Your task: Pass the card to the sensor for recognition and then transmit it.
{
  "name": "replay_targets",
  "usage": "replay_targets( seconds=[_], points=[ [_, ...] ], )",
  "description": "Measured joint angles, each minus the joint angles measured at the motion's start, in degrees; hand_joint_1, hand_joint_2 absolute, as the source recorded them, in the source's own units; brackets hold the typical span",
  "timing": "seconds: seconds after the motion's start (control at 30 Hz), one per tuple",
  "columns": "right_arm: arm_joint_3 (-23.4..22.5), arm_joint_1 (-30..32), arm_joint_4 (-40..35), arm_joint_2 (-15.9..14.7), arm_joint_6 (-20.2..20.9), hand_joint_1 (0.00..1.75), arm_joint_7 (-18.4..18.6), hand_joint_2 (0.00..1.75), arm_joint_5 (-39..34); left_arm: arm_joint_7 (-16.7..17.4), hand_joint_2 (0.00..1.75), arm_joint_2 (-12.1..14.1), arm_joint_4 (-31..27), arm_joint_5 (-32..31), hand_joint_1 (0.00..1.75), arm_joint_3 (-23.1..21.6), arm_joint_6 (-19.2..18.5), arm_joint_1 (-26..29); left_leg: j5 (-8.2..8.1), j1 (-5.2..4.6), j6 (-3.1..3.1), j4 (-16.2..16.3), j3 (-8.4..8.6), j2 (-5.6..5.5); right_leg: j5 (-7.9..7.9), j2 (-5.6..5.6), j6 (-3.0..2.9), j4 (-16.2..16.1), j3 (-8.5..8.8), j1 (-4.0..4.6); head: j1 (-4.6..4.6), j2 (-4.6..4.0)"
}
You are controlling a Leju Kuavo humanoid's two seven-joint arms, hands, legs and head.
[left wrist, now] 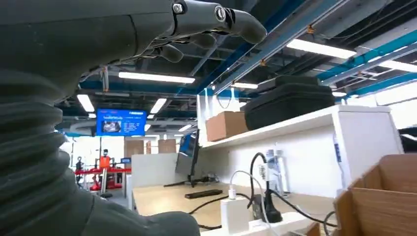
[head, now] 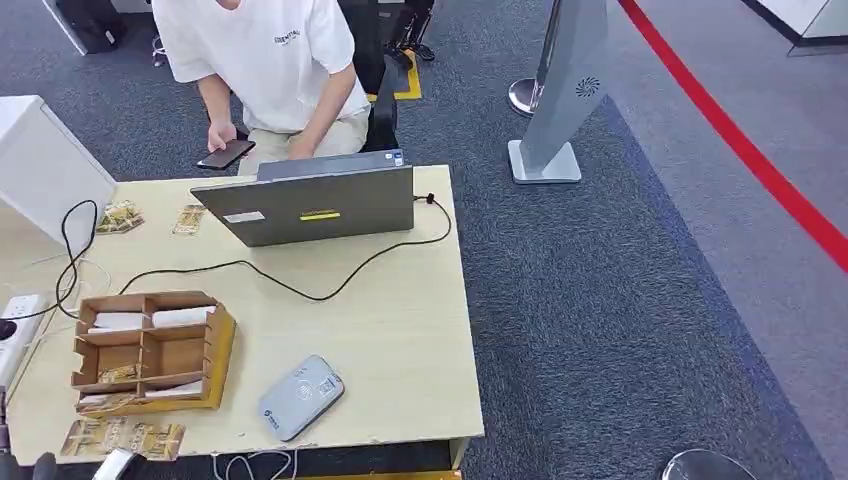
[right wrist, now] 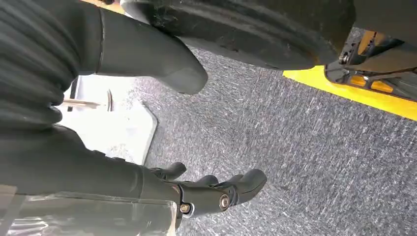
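Getting ready to pick a card

Cards (head: 150,320) lie in the brown box (head: 222,345), near the grey sensor (head: 302,396). My left hand (left wrist: 196,24) and right hand (right wrist: 216,194) hold nothing, fingers loose. I should reach slowly and pinch just one.

The left hand (left wrist: 147,34) holds nothing, its dark fingers (left wrist: 231,22) loosely apart. Beyond it stand a white power strip (left wrist: 246,216) with black cables, a cardboard organizer (left wrist: 378,196), and a shelf bearing a black case (left wrist: 290,101).
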Motion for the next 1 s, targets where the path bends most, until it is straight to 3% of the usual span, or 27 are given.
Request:
replay_targets(
  seconds=[0.23, 0.43, 0.63, 0.83, 1.0],
  points=[
    [0.2, -0.1, 0.0, 0.0, 0.2, 0.0, 0.0, 1.75, 0.0, 0.3, 1.75, -0.6, 0.7, -2.6, 0.0, -1.9, 0.0, -1.1, 0.0, 0.0, 0.0, 0.0, 0.01, 0.01, 0.0, 0.01, 0.0, 0.0, 0.0, 0.0, -0.02, 0.0],
    [0.9, -0.2, 0.0, 0.0, 0.3, 0.0, -0.1, 1.75, 0.0, 10.0, 1.75, 0.5, 2.8, -7.2, 0.0, -6.6, 0.1, -1.2, 0.0, 0.0, 0.0, 0.0, 0.0, 0.0, 0.0, 0.0, 0.0, 0.0, 0.01, 0.0, -0.02, 0.0],
    [1.1, -0.2, 0.0, 0.0, 0.5, 0.0, -0.4, 1.75, -0.2, 15.0, 1.75, 2.8, 5.4, -8.4, 0.0, -10.3, 0.1, -0.9, 0.0, 0.01, 0.0, 0.0, 0.01, 0.02, 0.0, 0.03, 0.0, 0.0, 0.0, 0.0, -0.02, 0.0],
    [1.2, -0.2, 0.0, -0.1, 0.6, 0.0, -0.5, 1.75, -0.4, 16.6, 1.75, 4.1, 7.1, -8.5, 0.0, -12.2, 0.1, -0.3, 0.0, 0.0, 0.0, 0.0, 0.0, 0.02, 0.0, 0.03, 0.0, 0.0, 0.0, 0.0, 0.0, 0.0],
    [1.4, -0.3, 0.0, -0.1, 0.7, 0.0, -0.5, 1.75, -0.5, 20.8, 1.75, 5.6, 8.4, -8.6, 0.0, -14.4, 0.2, 0.4, 0.0, 0.0, 0.0, 0.0, 0.0, 0.02, 0.0, 0.02, 0.0, 0.0, 0.0, 0.0, -0.02, 0.0]
  ],
)
